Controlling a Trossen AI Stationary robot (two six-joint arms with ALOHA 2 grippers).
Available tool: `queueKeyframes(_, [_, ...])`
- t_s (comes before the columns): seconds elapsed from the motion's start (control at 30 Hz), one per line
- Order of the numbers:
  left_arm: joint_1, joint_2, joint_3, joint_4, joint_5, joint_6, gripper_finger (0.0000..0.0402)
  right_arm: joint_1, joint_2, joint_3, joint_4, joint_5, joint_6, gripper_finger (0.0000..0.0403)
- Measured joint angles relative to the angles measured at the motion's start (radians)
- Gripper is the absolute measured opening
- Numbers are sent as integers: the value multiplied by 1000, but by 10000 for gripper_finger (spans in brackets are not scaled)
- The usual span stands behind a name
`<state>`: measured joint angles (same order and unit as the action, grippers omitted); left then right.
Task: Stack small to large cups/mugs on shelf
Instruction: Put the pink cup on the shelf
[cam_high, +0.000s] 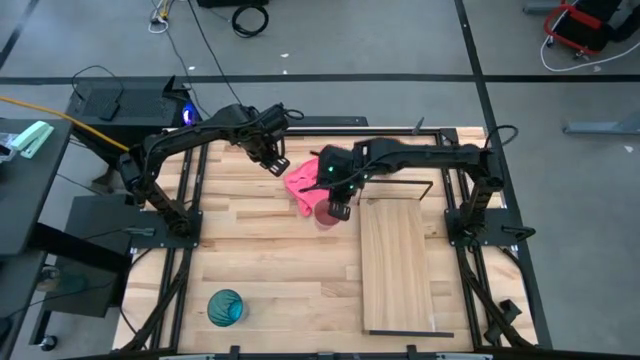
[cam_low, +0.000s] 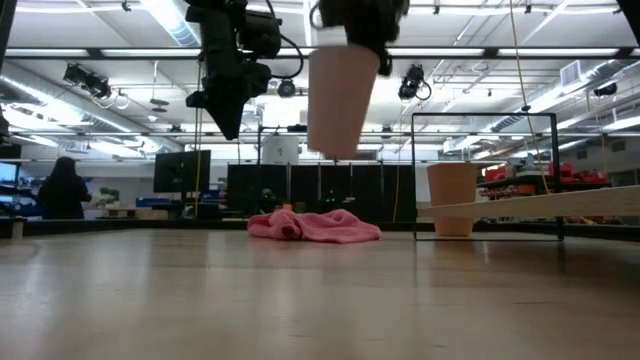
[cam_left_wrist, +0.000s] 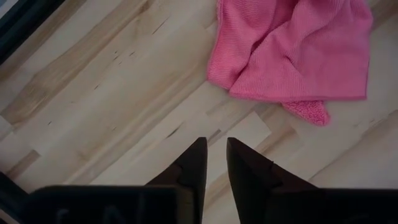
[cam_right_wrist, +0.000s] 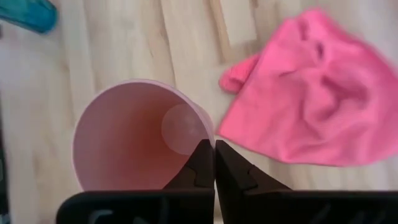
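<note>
The right claw (cam_right_wrist: 214, 163) pinches the pink cup's (cam_right_wrist: 134, 140) rim, holding it aloft just at 9 o'clock of the shelf (cam_high: 398, 262), the teal cup (cam_high: 225, 306) lying near the tabletop's (cam_high: 270, 260) 7 o'clock corner, while the left claw (cam_left_wrist: 216, 163), nearly closed and empty, hovers by the cloth (cam_left_wrist: 298, 50); no writing reads.

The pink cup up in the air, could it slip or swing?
Possibly. The right gripper pinches only one thin spot of the pink cup rim, so it might swing or slip. It looks like thin, empty plastic, probably light. Being tall and narrow, it may tip when set down.
</note>
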<state>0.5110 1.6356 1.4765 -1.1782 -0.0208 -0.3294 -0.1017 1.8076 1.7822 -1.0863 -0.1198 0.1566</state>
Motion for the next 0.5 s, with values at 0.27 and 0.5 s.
queueKeyframes(0.27, [-5,0,0,2,0,0,62,0,-2,322,-426,109,-18,2])
queueKeyframes(0.5, [-5,0,0,3,0,1,62,62,-74,350,-484,112,62,0])
